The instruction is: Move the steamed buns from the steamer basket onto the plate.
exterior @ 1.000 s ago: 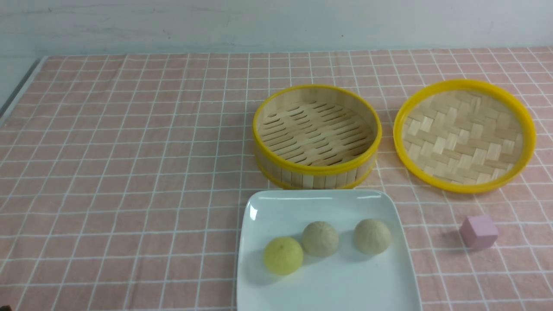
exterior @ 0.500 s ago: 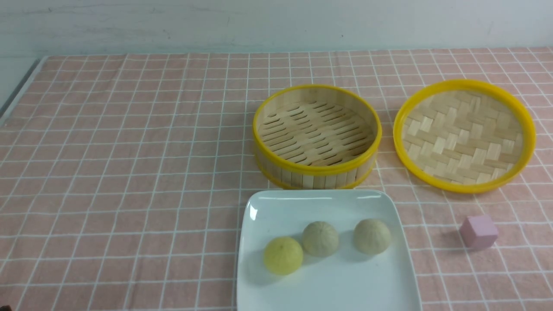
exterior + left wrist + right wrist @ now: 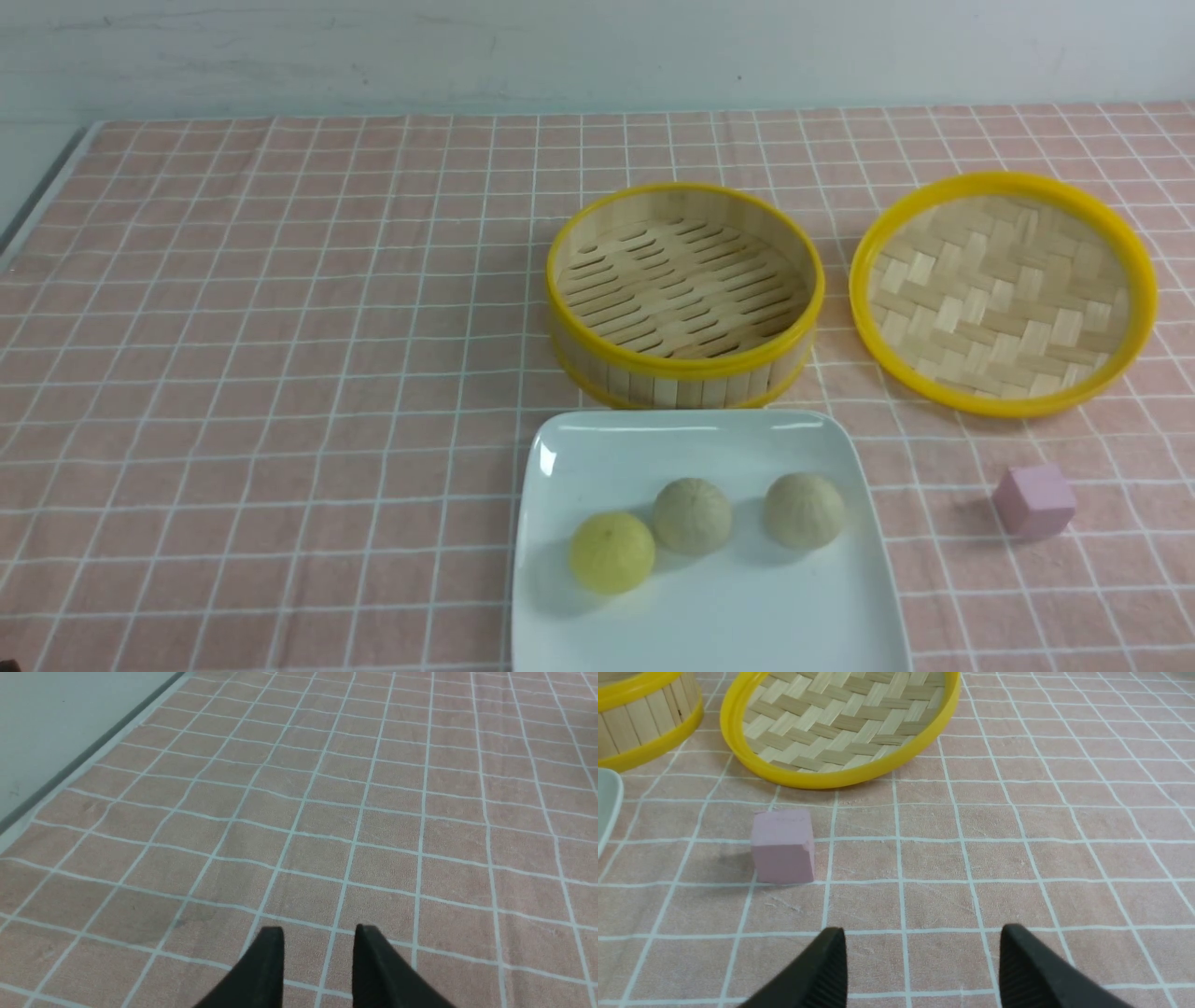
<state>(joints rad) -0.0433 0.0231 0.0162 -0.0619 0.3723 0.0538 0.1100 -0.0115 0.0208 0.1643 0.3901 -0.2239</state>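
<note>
On the large glossy white square plate [image 3: 709, 635] at the near edge of the counter [image 3: 280, 373], under its pink checked cloth, sit all three small dome-shaped steamed buns [image 3: 692, 515]: a yellow one [image 3: 612, 552] nearest the robot's left, a pale beige pleated one just beside it, and a second beige one [image 3: 805, 510] apart to the right. Behind the plate, the round deep bamboo steamer basket with yellow rims [image 3: 684, 369] stands upright and holds nothing; its slatted floor is bare. To its right lies a shallow yellow-rimmed woven bamboo tray [image 3: 1005, 294], and nearer, a small pink cube [image 3: 1034, 501].

Neither arm shows in the front view. The left gripper [image 3: 319, 938] hangs over bare cloth well away from the plate, its jaws partly apart with nothing between them. The right gripper [image 3: 922, 940] hangs over the cloth near the pink cube, jaws spread wide, likewise grasping nothing.

Judged from how things lie, the transfer looks complete: no bun is left in the basket. The step in hand appears to be the finish, with both arms drawn clear. No further grasp seems called for; at most the arms need only keep off the plate so the buns are not nudged.

Against the earlier front views nothing differs: buns, plate, basket, tray and cube lie exactly as they did.
</note>
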